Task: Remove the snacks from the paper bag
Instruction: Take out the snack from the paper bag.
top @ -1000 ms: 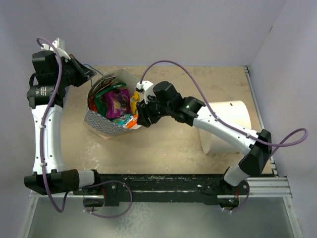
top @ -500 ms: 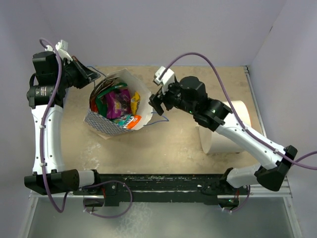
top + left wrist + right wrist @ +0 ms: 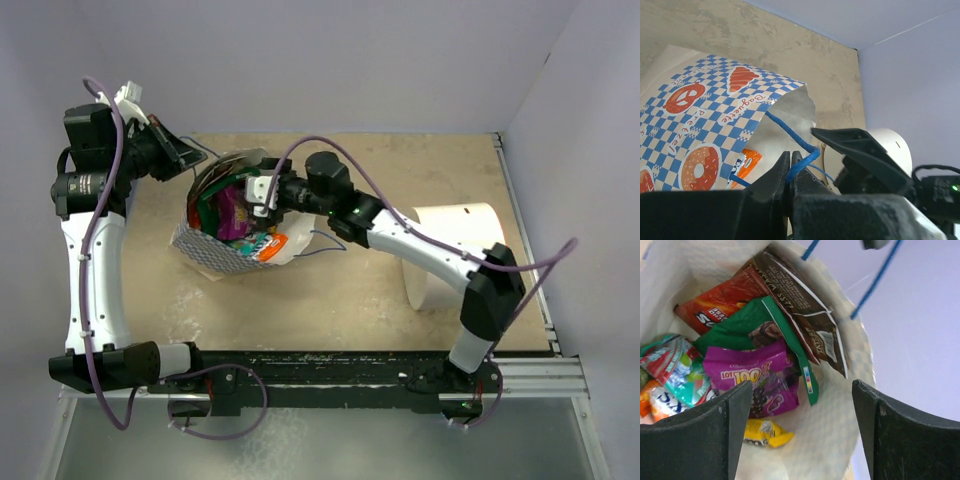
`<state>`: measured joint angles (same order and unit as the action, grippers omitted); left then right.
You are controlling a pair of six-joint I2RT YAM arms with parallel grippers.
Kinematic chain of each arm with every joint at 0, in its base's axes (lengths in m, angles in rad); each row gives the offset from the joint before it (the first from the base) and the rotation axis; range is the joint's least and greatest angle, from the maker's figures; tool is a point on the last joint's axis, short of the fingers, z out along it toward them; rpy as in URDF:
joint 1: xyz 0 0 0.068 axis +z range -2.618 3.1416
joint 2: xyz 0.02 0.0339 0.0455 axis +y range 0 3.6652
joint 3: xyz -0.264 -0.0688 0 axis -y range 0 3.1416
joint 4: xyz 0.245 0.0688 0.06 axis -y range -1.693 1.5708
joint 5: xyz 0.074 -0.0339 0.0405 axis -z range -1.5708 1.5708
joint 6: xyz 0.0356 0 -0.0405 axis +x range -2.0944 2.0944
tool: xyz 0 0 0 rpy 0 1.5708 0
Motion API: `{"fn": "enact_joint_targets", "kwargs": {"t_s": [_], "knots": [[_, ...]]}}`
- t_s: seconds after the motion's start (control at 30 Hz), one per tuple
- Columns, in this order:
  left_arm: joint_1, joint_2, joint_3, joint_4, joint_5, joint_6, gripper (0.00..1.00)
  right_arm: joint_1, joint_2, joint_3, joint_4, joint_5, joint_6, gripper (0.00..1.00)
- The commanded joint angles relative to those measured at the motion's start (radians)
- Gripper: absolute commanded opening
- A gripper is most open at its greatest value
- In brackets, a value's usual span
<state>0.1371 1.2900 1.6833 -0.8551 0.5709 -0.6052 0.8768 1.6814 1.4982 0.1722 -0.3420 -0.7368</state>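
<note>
The left gripper (image 3: 789, 167) is clamped on the blue handle (image 3: 788, 129) of the bag (image 3: 695, 130), at the side of its mouth. The right gripper (image 3: 802, 390) hangs just above the open mouth with its jaws spread wide and nothing between them. Below it the snacks lie inside the bag: a purple packet (image 3: 755, 382) in the middle, a green packet (image 3: 742, 332) touching it above, a brown packet (image 3: 800, 305) against the wall, and a yellow packet (image 3: 762, 434) underneath. The bag stands on the table (image 3: 350, 295); a white cylinder (image 3: 455, 250) lies well apart, to the right.
</note>
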Motion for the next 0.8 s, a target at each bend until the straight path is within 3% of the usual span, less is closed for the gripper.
{"fn": "enact_joint_targets", "kwargs": {"t_s": [0.0, 0.13, 0.57, 0.77], "knots": [[-0.001, -0.031, 0.061, 0.028, 0.102, 0.021, 0.00, -0.002, 0.070, 0.100, 0.138, -0.069, -0.116, 0.79], [-0.001, -0.022, 0.089, -0.008, 0.109, 0.047, 0.00, -0.010, 0.139, 0.141, 0.147, -0.084, -0.144, 0.72], [-0.001, -0.009, 0.110, -0.047, 0.142, 0.077, 0.00, -0.021, 0.276, 0.280, 0.172, -0.118, -0.149, 0.68], [-0.003, 0.007, 0.134, -0.065, 0.159, 0.090, 0.00, -0.020, 0.335, 0.335, 0.166, -0.136, -0.152, 0.53]]}}
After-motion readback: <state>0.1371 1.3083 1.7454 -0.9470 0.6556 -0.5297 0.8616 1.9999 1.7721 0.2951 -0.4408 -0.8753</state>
